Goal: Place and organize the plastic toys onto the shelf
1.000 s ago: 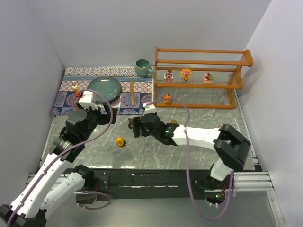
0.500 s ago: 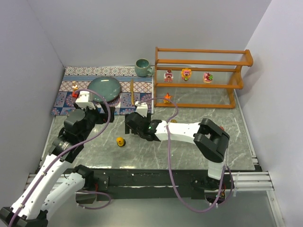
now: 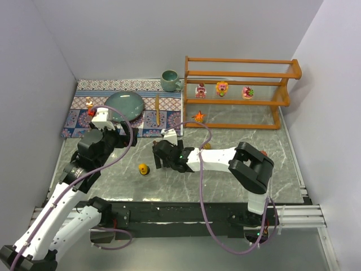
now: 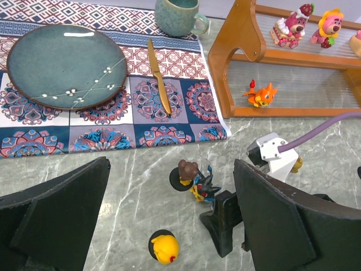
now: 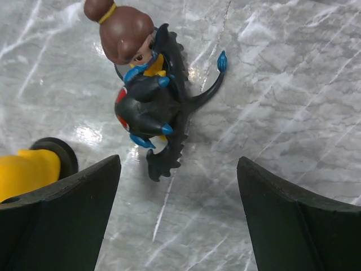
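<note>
Marble tabletop point(image 5: 293, 79), yellow toy point(image 5: 25, 169) mostly cropped, perhaps round-headed

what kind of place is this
Likely a robot lab test cell, not a home: plain white walls box in a marble-patterned tabletop, white robot arms are bolted at its edge, and an orange-brown wooden shelf holds plastic toys.

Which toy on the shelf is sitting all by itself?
The orange spiky creature. It sits alone on the bottom tier of the shelf, while the three bear figurines stand in a row on the tier above.
</note>
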Controlling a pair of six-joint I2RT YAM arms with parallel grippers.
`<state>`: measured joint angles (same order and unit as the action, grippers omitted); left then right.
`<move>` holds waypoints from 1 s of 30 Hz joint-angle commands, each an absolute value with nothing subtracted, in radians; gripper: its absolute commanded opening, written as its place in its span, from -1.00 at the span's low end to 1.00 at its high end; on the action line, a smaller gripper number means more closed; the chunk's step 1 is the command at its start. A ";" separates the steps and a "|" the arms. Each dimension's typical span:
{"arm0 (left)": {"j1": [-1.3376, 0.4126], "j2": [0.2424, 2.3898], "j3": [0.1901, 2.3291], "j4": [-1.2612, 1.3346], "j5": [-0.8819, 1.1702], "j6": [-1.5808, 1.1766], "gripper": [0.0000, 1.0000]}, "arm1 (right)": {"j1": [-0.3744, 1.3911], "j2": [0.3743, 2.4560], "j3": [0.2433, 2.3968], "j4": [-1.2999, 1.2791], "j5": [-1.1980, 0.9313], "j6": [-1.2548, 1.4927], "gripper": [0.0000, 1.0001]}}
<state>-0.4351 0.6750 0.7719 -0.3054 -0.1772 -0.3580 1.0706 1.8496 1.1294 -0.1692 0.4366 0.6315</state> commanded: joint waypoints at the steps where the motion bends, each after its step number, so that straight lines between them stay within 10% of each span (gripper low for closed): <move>1: -0.428 0.680 0.767 -0.288 -0.153 -0.365 0.94 | 1.043 1.802 1.088 -0.152 0.479 0.591 0.82; 30: -0.419 0.690 0.767 -0.287 -0.137 -0.367 0.94 | 0.882 1.609 1.012 -0.144 0.477 0.520 0.82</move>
